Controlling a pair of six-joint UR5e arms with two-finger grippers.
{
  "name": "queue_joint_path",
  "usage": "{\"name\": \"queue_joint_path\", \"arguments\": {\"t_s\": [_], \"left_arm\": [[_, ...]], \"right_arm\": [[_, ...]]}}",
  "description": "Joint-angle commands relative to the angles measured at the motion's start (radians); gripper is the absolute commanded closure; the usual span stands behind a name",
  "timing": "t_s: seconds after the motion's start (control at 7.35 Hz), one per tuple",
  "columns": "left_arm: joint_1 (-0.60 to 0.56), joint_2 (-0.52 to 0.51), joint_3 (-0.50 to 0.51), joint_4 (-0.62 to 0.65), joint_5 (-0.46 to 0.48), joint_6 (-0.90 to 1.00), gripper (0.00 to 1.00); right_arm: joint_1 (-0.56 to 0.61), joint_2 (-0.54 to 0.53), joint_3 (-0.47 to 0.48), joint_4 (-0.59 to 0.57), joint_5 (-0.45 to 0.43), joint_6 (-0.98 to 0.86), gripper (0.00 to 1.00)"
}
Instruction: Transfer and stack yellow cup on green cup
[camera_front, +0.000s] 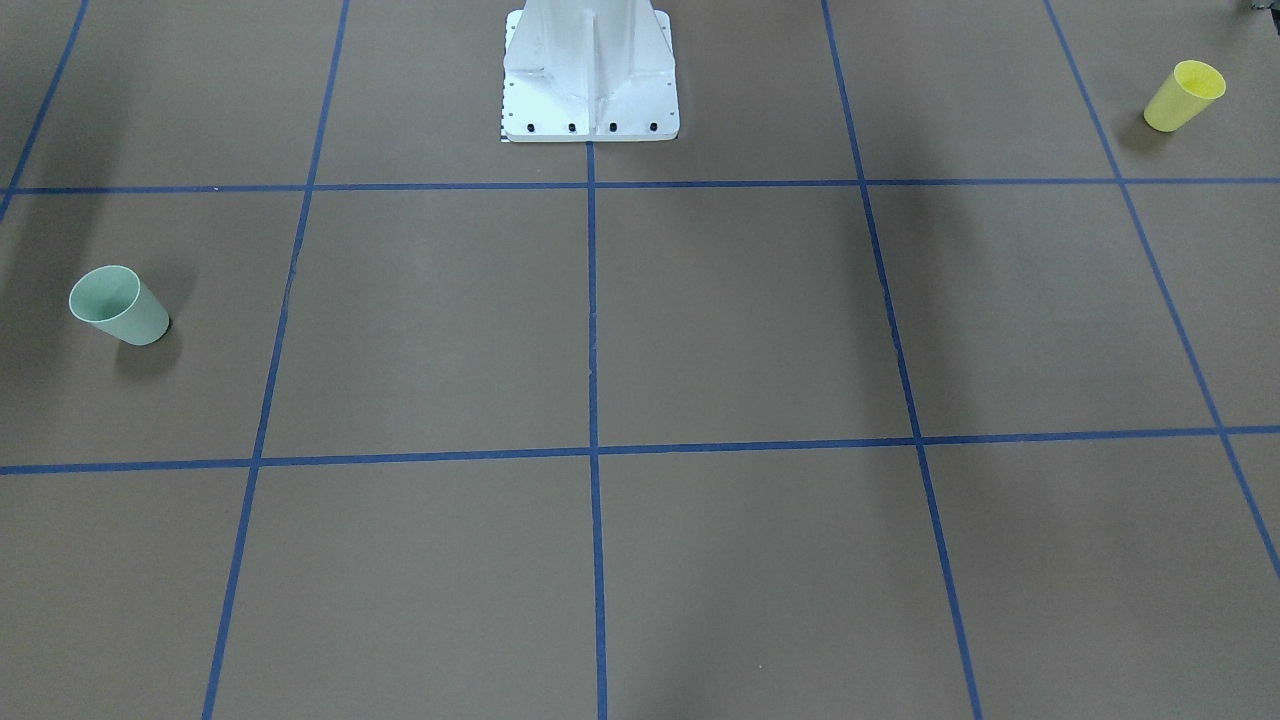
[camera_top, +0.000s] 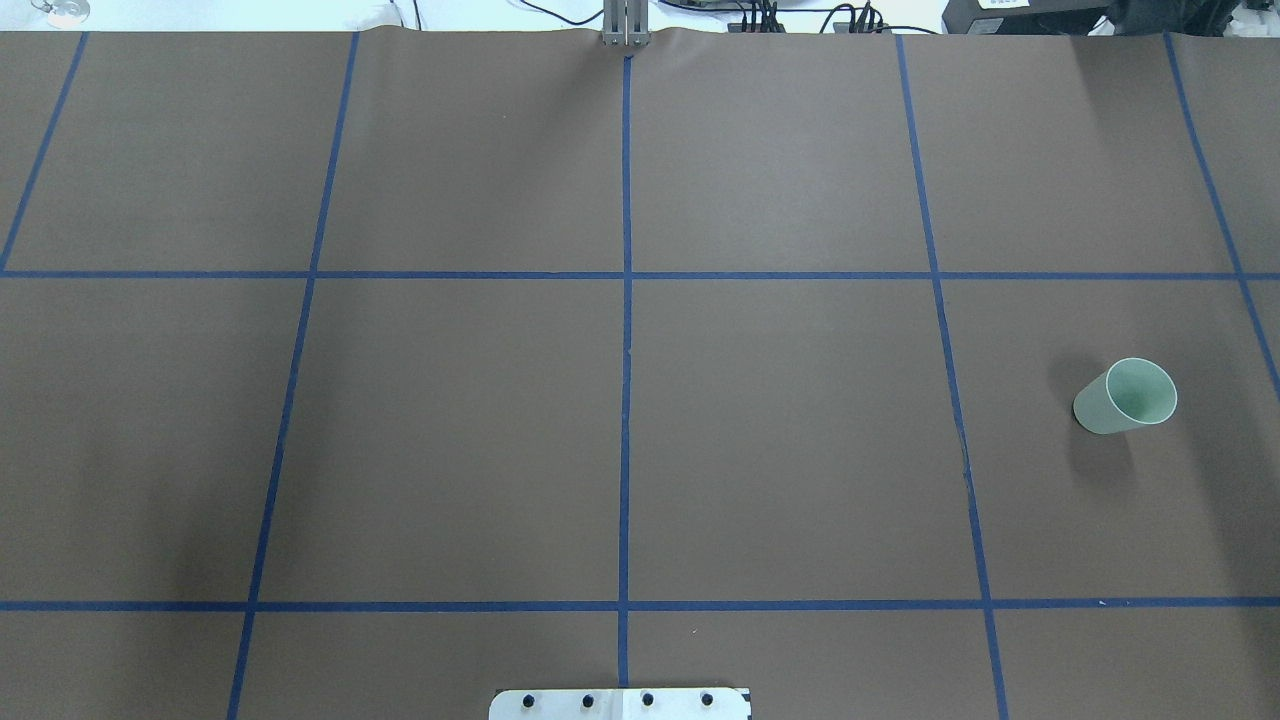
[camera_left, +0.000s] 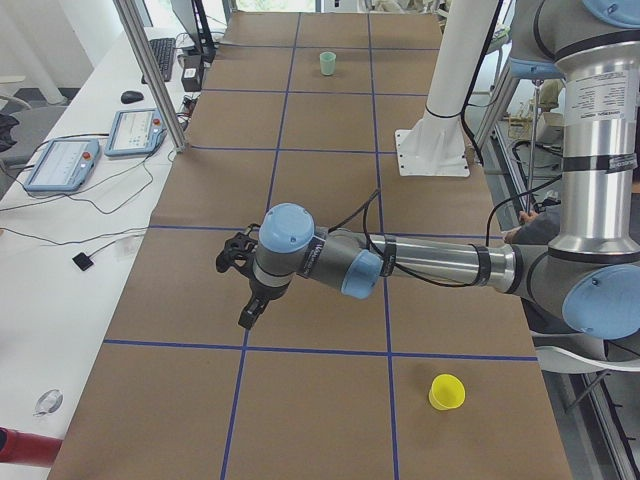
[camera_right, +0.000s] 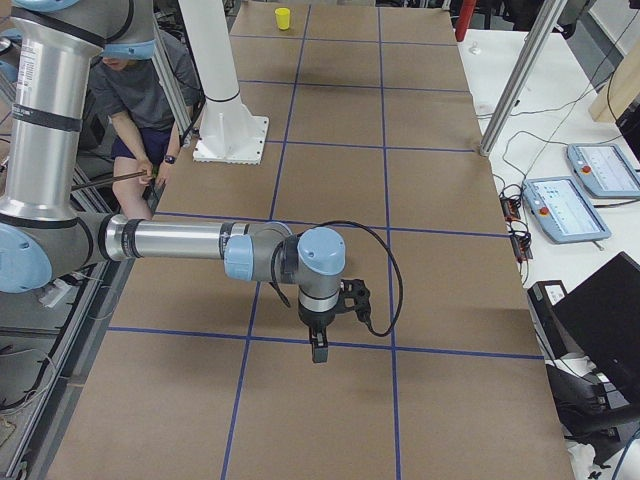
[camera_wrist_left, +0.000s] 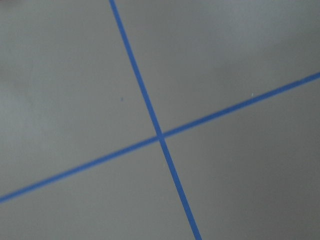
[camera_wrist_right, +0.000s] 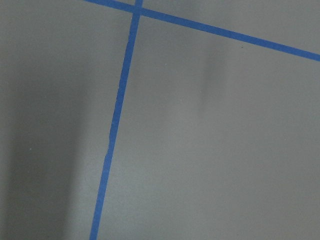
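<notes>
Exterior left view has my left pincer (camera_left: 245, 320) hanging over the surface (camera_left: 330, 120); released or clenched, I cannot tell. The yellow cup (camera_left: 446, 392) stands upright, well in front of it and further right, so I judge this arm farther. The green cup (camera_left: 327, 63) sits far behind the pincer, a little to its right.
</notes>
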Motion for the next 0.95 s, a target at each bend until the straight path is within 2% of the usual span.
{"name": "queue_joint_path", "arguments": {"t_s": [0.0,0.14,0.41,0.54,0.82], "left_arm": [[0.0,-0.028,0.008,-0.086,0.002,-0.139,0.0],[0.0,-0.023,0.017,-0.174,0.005,-0.149,0.0],[0.003,-0.022,0.016,-0.239,0.006,-0.184,0.0],[0.003,-0.025,0.003,-0.247,0.052,-0.228,0.0],[0.021,-0.026,-0.009,-0.348,0.196,-0.47,0.0]], "right_arm": [[0.0,0.0,0.0,0.0,0.001,-0.001,0.0],[0.0,-0.001,0.001,-0.002,0.001,0.001,0.0],[0.0,-0.001,0.001,-0.002,0.001,0.001,0.0],[0.0,-0.001,0.001,-0.002,0.001,0.001,0.0],[0.0,-0.001,0.001,-0.002,0.001,0.001,0.0]]}}
